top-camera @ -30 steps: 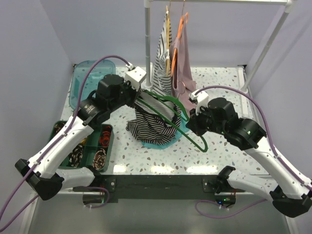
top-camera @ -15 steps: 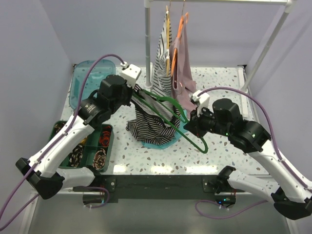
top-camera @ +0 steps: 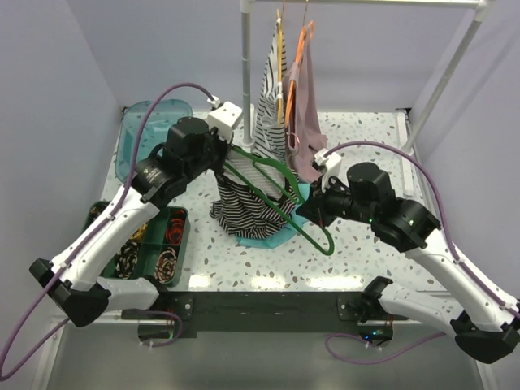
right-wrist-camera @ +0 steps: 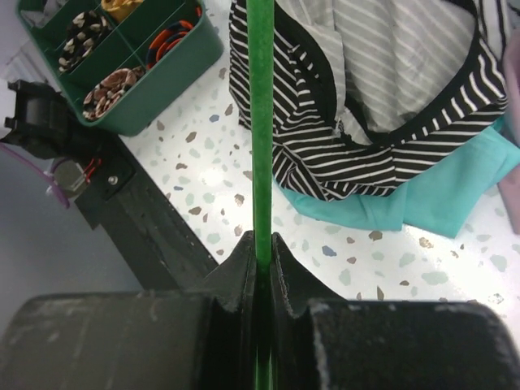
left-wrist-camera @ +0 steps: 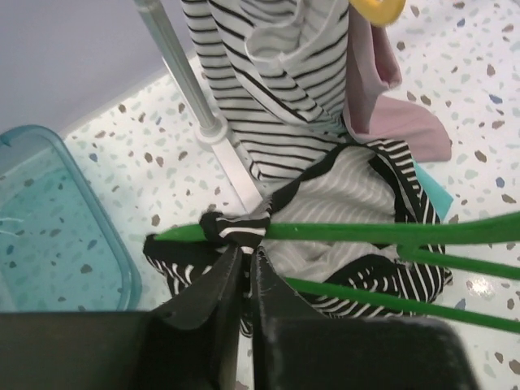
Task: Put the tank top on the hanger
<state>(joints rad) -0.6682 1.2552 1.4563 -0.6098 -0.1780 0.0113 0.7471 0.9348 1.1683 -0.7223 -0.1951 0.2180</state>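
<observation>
Over the table, your right gripper clamps the hanger, while your left gripper, grip unclear, seems to seat the tank top strap at its eleven o'clock; next, likely the other strap.

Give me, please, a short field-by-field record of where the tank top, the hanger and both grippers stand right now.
left gripper: fingers close together, pinching a strap of the tank top at one end of the hanger
right gripper: shut on the hanger's green bar
tank top: one strap over the hanger's end, the rest hanging down onto the teal cloth
hanger: tilted, spanning between both grippers
rack: striped garment and pink garment hanging
</observation>
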